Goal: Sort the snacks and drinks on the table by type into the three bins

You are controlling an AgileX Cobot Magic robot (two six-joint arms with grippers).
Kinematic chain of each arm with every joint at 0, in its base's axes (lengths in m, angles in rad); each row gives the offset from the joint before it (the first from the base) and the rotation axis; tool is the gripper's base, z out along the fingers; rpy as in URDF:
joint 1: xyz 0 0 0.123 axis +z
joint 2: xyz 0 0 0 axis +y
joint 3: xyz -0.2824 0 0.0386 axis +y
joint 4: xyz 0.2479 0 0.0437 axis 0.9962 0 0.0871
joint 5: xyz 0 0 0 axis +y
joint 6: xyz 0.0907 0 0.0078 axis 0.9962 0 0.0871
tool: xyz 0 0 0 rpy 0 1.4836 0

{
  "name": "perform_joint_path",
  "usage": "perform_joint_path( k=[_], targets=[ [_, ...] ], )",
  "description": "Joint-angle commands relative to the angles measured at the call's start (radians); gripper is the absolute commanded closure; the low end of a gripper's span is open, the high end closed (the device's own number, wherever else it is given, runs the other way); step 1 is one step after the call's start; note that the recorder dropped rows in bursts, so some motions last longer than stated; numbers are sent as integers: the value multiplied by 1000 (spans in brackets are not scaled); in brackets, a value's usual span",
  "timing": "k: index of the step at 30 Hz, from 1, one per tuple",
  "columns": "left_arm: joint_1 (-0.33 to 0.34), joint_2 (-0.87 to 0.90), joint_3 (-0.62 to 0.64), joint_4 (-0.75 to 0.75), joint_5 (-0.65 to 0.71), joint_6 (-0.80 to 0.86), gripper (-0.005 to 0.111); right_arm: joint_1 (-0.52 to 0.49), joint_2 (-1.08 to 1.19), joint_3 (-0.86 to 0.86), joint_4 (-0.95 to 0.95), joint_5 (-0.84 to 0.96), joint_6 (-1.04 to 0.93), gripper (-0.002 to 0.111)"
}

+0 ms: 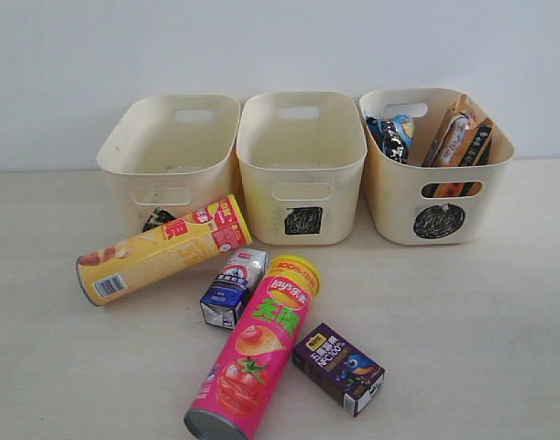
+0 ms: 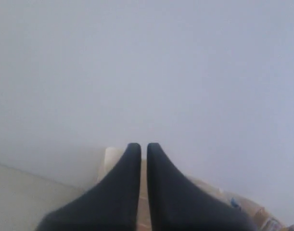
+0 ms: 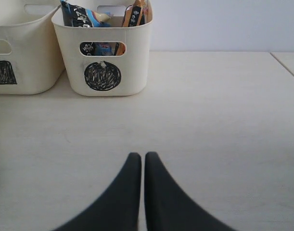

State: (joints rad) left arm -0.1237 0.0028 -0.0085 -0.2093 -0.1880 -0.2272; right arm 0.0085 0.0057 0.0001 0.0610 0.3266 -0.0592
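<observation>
The blue-black bag (image 1: 388, 137) and orange bag (image 1: 455, 137) stand in the right bin (image 1: 389, 206). The middle bin (image 1: 261, 183) and left bin (image 1: 124, 165) appear empty. On the table (image 1: 481, 321), near of the bins, lie the yellow can (image 1: 160, 249), blue and white carton (image 1: 232, 287), pink can (image 1: 257, 353) and purple carton (image 1: 339, 367). The left gripper (image 2: 143, 150) and right gripper (image 3: 143, 160) are pressed together, holding nothing. The jaws are to be spread first, then closed across a can's width, since a lying can is judged prone to roll.

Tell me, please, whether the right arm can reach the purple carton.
Probably yes: the purple carton lies uncovered on the table, toward that arm's side, bare surface beside it; the jaws are shut.
</observation>
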Motion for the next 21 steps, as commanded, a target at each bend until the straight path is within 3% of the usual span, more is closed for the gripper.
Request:
perform_joint_path(
  k=[1,6,11,14,21],
  targets=[
    [3,52,-96,-4,-47,-29,103,2,-6,0,-4,-4,1,108],
    [3,255,-286,16,19,-29,103,2,-6,0,-4,-4,1,108],
    [3,511,-497,146,219,11,103,2,-6,0,-4,-10,1,108],
    [3,669,-607,209,329,127,103,2,-6,0,-4,-4,1,108],
    [3,978,-799,199,562,405,103,2,-6,0,-4,-4,1,108]
  ],
)
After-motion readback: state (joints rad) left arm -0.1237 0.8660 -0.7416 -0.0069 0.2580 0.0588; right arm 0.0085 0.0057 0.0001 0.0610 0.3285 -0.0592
